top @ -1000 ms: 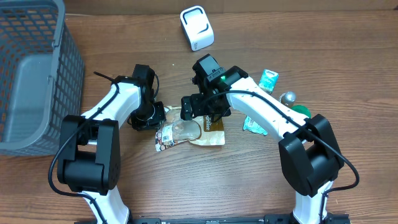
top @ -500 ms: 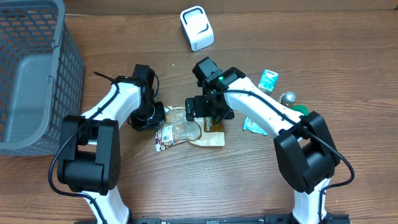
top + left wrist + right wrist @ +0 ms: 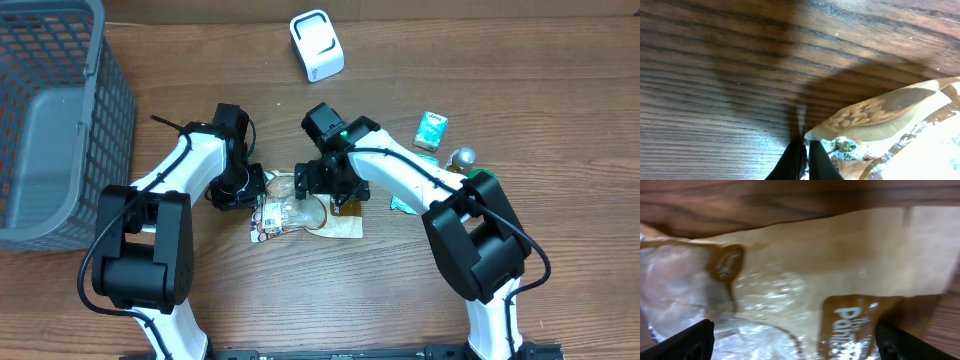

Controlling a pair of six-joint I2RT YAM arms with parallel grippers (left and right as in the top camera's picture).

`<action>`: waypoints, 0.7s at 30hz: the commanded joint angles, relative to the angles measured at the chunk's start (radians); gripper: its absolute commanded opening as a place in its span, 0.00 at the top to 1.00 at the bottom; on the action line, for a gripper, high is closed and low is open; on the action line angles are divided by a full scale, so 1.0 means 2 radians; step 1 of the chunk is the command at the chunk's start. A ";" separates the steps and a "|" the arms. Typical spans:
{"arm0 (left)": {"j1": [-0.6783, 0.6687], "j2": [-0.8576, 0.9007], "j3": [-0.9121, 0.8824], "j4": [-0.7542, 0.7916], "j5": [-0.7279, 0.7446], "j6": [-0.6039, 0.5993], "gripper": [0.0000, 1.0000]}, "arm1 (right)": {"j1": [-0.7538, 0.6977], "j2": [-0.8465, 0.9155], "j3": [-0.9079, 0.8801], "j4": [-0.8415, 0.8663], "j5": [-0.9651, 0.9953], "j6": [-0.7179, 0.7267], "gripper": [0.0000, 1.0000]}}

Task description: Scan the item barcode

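The item is a brown and clear snack bag (image 3: 292, 214) lying flat at the table's middle. My left gripper (image 3: 252, 192) sits at its left edge. In the left wrist view the gripper (image 3: 805, 150) is shut on the bag's corner (image 3: 875, 112), which is raised slightly off the wood. My right gripper (image 3: 328, 182) hovers low over the bag's top. Its fingers (image 3: 687, 340) stand wide open on either side of the bag's shiny face (image 3: 805, 280), gripping nothing. The white barcode scanner (image 3: 317, 45) stands at the back centre.
A grey mesh basket (image 3: 50, 120) fills the far left. To the right of the bag lie a teal packet (image 3: 432, 130), a silvery round thing (image 3: 462, 157), a green item (image 3: 487, 177) and another teal wrapper (image 3: 405, 204).
The right arm has settled lower over the bag. The left arm and the bag have stayed put.
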 commanded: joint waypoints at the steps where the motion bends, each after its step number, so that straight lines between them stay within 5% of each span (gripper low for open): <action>1: 0.000 0.024 -0.009 0.001 -0.005 0.000 0.96 | -0.015 -0.014 0.007 -0.008 0.014 -0.006 0.00; 9: 0.000 0.024 -0.009 0.002 -0.005 0.000 0.96 | -0.014 -0.014 0.006 -0.030 0.068 -0.005 0.00; 13: 0.000 0.024 -0.009 0.003 -0.001 0.006 0.96 | -0.014 -0.014 0.006 -0.017 0.015 -0.050 0.00; 21: 0.041 0.001 0.079 -0.067 0.155 0.094 0.96 | -0.019 -0.014 0.006 -0.009 -0.027 -0.060 0.00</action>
